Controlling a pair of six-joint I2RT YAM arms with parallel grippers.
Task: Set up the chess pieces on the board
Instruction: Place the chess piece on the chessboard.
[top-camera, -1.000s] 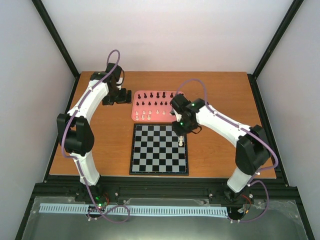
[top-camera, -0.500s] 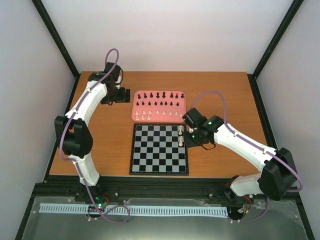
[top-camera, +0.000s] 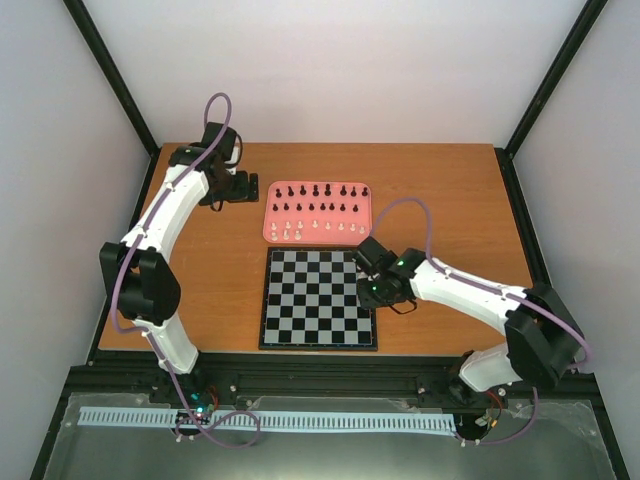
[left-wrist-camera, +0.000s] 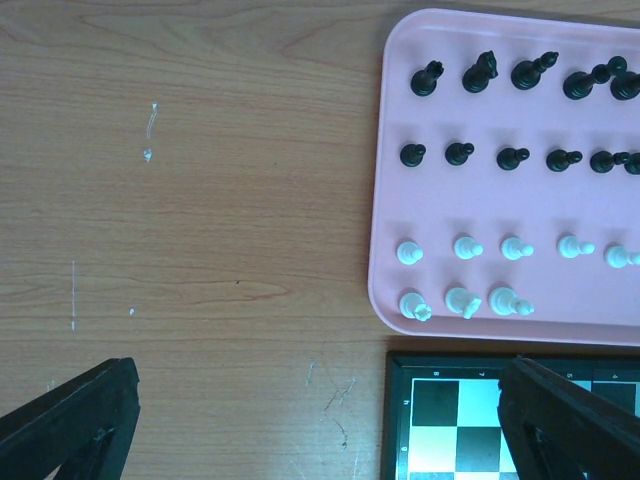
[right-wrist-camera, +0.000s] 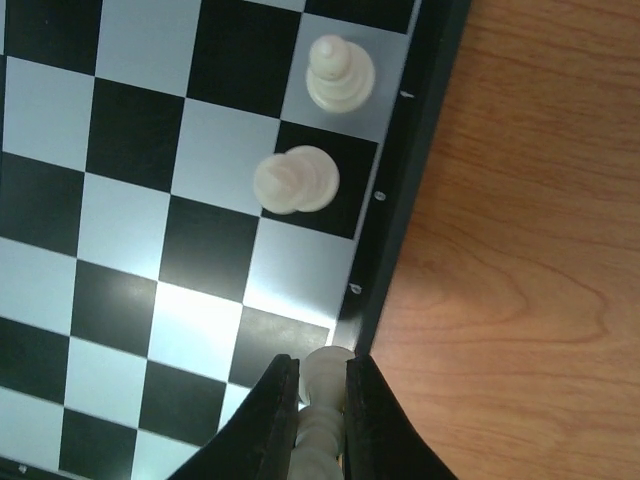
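The board (top-camera: 300, 300) lies at the middle of the table, and its right edge fills the right wrist view (right-wrist-camera: 130, 130). My right gripper (right-wrist-camera: 320, 395) is shut on a cream-white piece (right-wrist-camera: 325, 372) held over that right border. Two more cream-white pieces (right-wrist-camera: 340, 75) (right-wrist-camera: 295, 180) stand on the squares along the same edge. In the top view the right gripper (top-camera: 372, 288) hangs over the board's right side. The other chess pieces, black (left-wrist-camera: 480, 72) and cream-white (left-wrist-camera: 465, 245), stand in rows in the pink tray (left-wrist-camera: 385, 200). My left gripper (left-wrist-camera: 320, 430) is open over bare wood, left of the tray.
The pink tray (top-camera: 268, 232) sits just behind the board, its near rim almost touching it. Orange-brown table (top-camera: 450, 190) stretches to the right and left of both. Black frame posts and white walls stand around the table.
My right arm has swung from the tray's right end back toward me and now sits low at the board's right edge. The left arm has shifted slightly.
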